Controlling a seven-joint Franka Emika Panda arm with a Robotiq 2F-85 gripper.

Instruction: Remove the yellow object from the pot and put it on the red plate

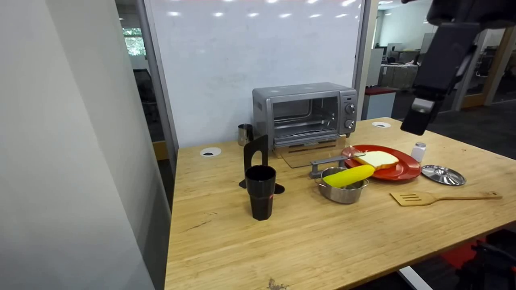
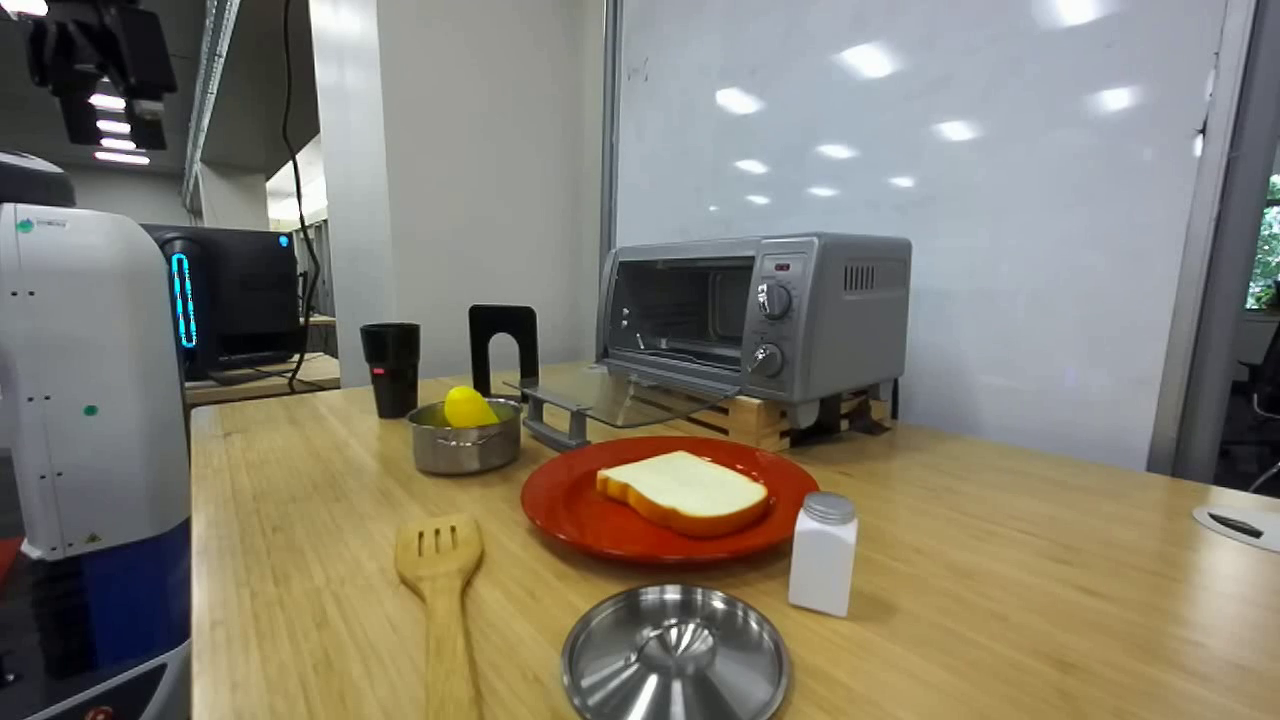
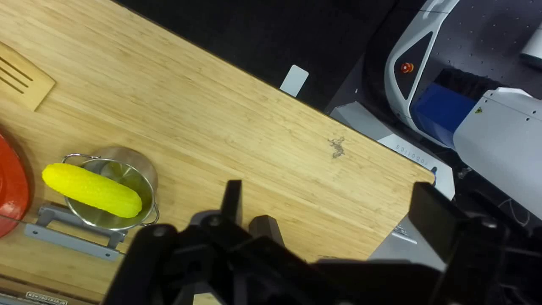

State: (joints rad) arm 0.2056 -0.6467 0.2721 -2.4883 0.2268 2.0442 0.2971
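The yellow object (image 1: 348,176), shaped like a corn cob, leans in the pot (image 1: 342,196) with one end over the rim toward the red plate (image 1: 405,174). An exterior view also shows the yellow object (image 2: 468,407), pot (image 2: 465,450) and red plate (image 2: 560,512). The plate holds a bread slice (image 2: 690,487). In the wrist view the yellow object (image 3: 92,189) lies across the pot (image 3: 147,169), with the plate (image 3: 12,182) cut off at the left edge. My gripper (image 3: 328,184) is open and empty, high above the table and away from the pot.
A toaster oven (image 1: 306,112) stands behind, its glass door lowered with the handle (image 1: 328,161) close beside the pot. A black cup (image 1: 261,197) and black bookend (image 1: 254,151) stand near the pot. A wooden spatula (image 1: 419,198), metal lid (image 1: 443,175) and white shaker (image 1: 418,152) lie around the plate.
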